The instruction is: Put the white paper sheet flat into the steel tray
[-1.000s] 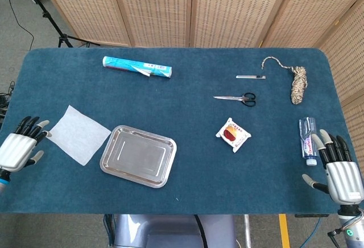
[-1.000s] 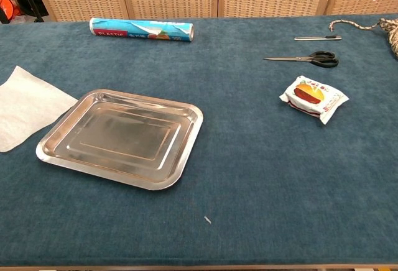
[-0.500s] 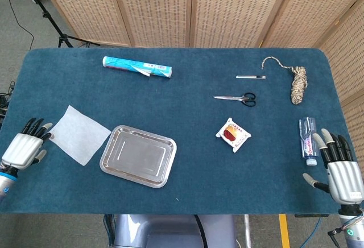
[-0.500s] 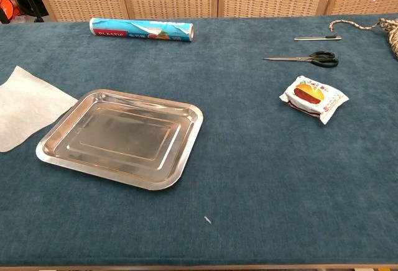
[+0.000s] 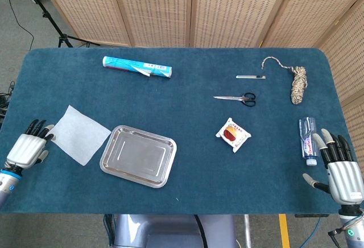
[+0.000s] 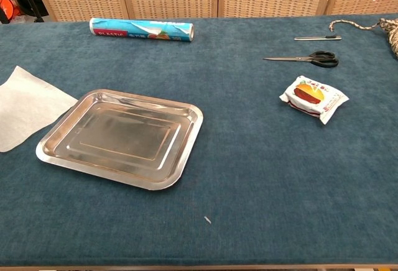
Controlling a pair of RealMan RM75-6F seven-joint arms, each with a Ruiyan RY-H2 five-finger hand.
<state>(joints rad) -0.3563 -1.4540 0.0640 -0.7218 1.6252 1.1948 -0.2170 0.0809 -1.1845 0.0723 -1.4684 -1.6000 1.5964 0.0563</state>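
white paper sheet (image 5: 79, 134) flat on blue worktop (image 5: 193, 162), just left of empty steel tray (image 5: 138, 156); left hand (image 5: 27, 148) beside its edge, holding nothing, fingers extended, placed for pickup; right hand (image 5: 338, 171) idle, fingers spread.

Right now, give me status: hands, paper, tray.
Left hand open beside paper's left corner. Right hand open, far side. White paper sheet flat on table, outside steel tray. Tray empty, path clear.
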